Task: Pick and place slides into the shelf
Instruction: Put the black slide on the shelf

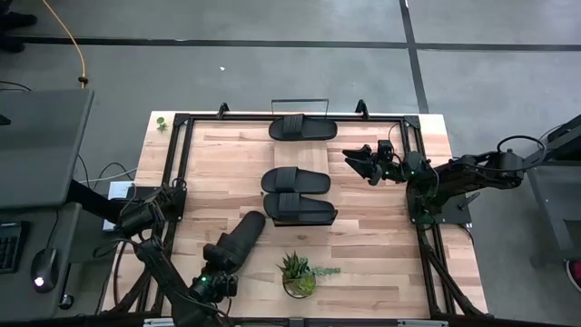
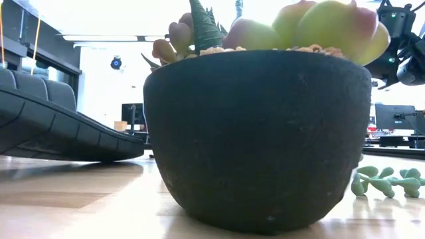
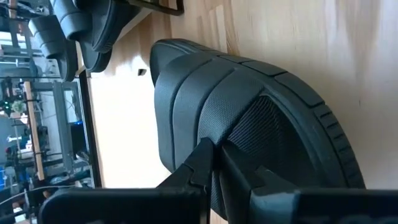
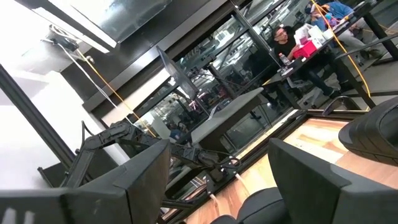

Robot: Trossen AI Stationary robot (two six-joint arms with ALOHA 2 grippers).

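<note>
Four black slides show in the high view. One (image 1: 302, 128) lies on the far end of the shelf (image 1: 245, 127), a light board with wire ends running from the table's far edge to mid-table. Two more (image 1: 296, 180) (image 1: 300, 209) lie side by side on its near end. The fourth (image 1: 242, 236) (image 3: 249, 106) lies slantwise toward the near left, with my left gripper (image 1: 218, 263) (image 3: 233, 165) shut on its near end. In the low view this slide (image 2: 60, 119) is tilted, its ribbed sole showing. My right gripper (image 1: 360, 163) (image 4: 224, 186) is open to the right of the middle pair, holding nothing. My left gripper holds the fourth slide at its wide strap (image 3: 205, 124), at the strap's open edge beside the mesh lining (image 3: 261, 124). One finger (image 3: 202, 158) lies at the strap's edge, the other (image 3: 264, 180) over the lining. It comes from the near-left side. The slide's near end is raised.
A dark pot of succulents (image 1: 298, 277) (image 2: 259, 133) stands near the table's near edge, just right of the held slide. A black frame (image 1: 177, 173) runs around the tabletop. Bare wood lies left of the middle slides, and empty shelf board between them and the far slide.
</note>
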